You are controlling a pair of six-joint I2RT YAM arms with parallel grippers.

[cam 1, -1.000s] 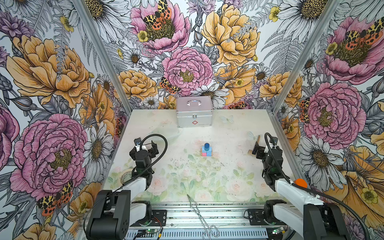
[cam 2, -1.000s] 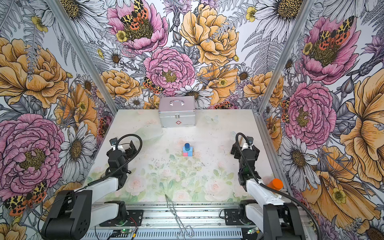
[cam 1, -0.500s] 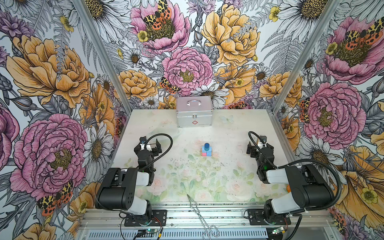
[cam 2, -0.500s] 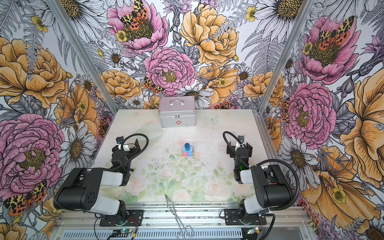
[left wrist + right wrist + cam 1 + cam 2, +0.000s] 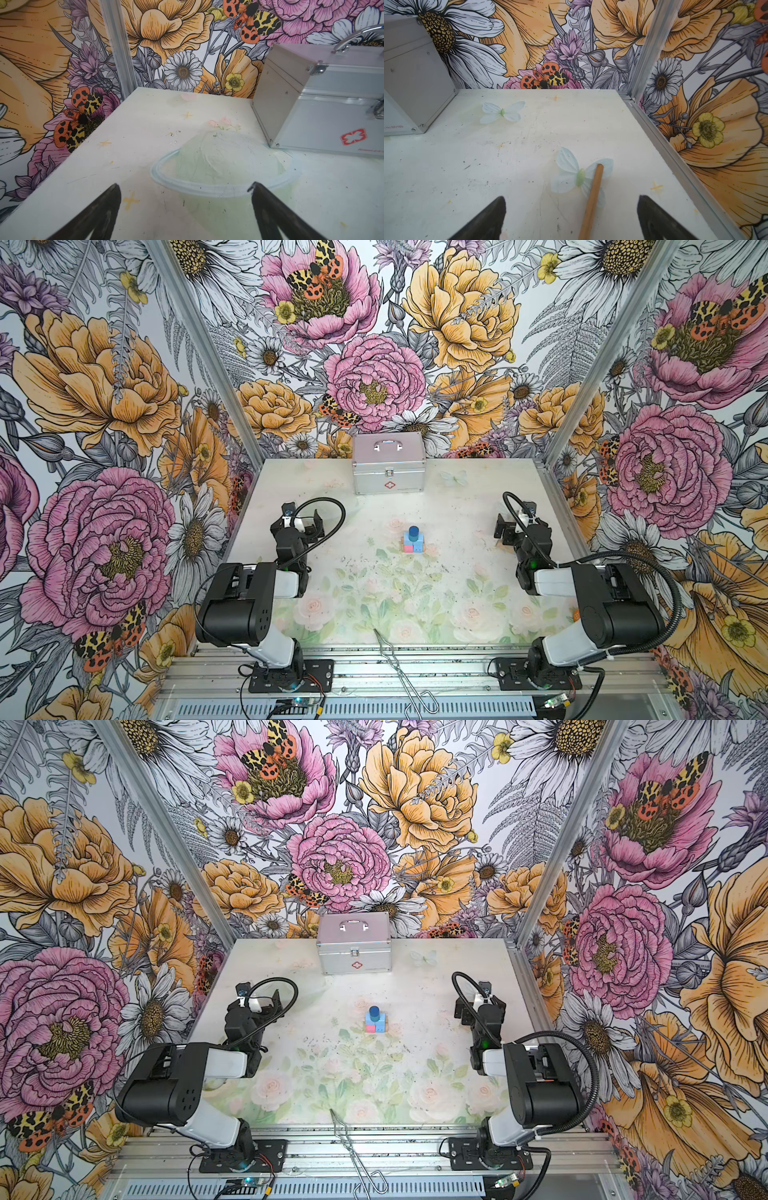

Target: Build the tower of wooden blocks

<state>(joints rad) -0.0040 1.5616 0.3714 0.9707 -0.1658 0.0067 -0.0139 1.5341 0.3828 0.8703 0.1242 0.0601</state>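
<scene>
1. Both arms have moved forward over the last second. The left arm (image 5: 249,597) and the right arm (image 5: 606,601) now reach forward from their bases at the near edge. The tower has kept its place.
2. The tower (image 5: 413,540) (image 5: 375,1021) stands near the middle of the surface (image 5: 457,497). It has pink and light blue blocks below and a dark blue cylinder (image 5: 413,532) upright on top.
3. Nothing touches it, and each arm is well apart from it on its own side.
4. The left fingers (image 5: 104,207) are spread wide and empty above bare surface.
5. The right fingers (image 5: 652,218) are also spread wide and hold nothing. A tan wooden stick (image 5: 591,199) lies on the surface between them, touching neither, across a printed pale butterfly.
6. A closed silver case (image 5: 388,466) (image 5: 324,104) sits against the far wall, behind the tower.
7. Metal tongs (image 5: 395,659) lie at the near edge, partly on the rail.
</scene>
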